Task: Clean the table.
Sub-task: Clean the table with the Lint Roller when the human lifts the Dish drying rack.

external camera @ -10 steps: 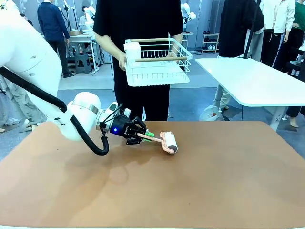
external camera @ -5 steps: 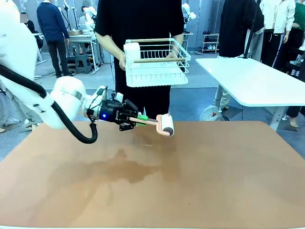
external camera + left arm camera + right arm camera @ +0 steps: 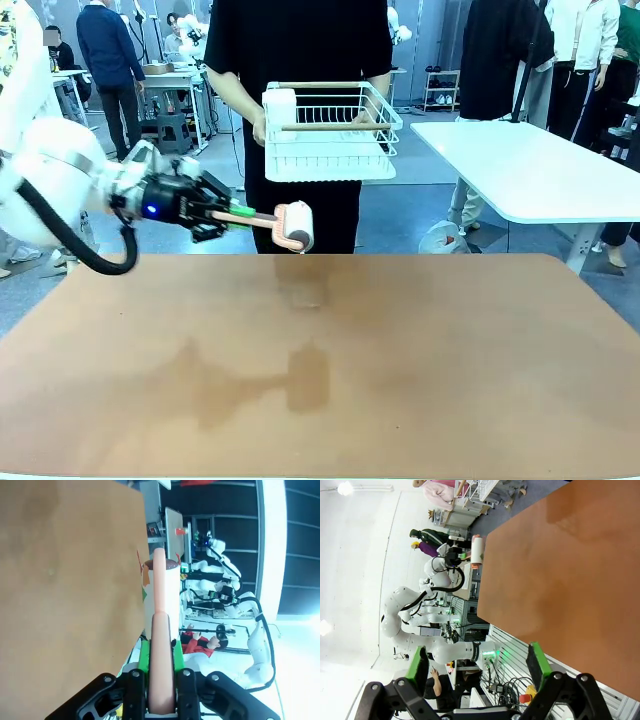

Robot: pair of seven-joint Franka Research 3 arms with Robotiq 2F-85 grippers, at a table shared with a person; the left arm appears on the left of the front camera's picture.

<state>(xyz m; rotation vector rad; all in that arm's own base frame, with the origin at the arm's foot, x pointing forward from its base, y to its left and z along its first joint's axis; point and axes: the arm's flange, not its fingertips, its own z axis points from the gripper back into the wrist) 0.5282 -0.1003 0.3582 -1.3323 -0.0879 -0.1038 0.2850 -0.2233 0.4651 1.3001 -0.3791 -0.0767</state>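
My left gripper (image 3: 228,215) is shut on the pink handle of a lint roller (image 3: 296,226) with a white roll. It holds the roller level in the air above the far left edge of the reddish-brown table (image 3: 400,360). The left wrist view shows the green pads (image 3: 144,657) clamped on the handle of the roller (image 3: 160,587), with the table (image 3: 65,580) beside it. My right gripper (image 3: 477,662) is open with nothing between its fingers, off the table (image 3: 570,580) beyond one edge. Far off in that view the lint roller (image 3: 477,550) is also visible.
A person stands at the far side holding a white wire rack (image 3: 330,125) in both hands above the table's far edge. A white-topped table (image 3: 530,170) stands at the back right. Other people stand in the background.
My left arm has lifted the lint roller off the tabletop and drawn it back to the left and up. The person has kept the rack in the same place.
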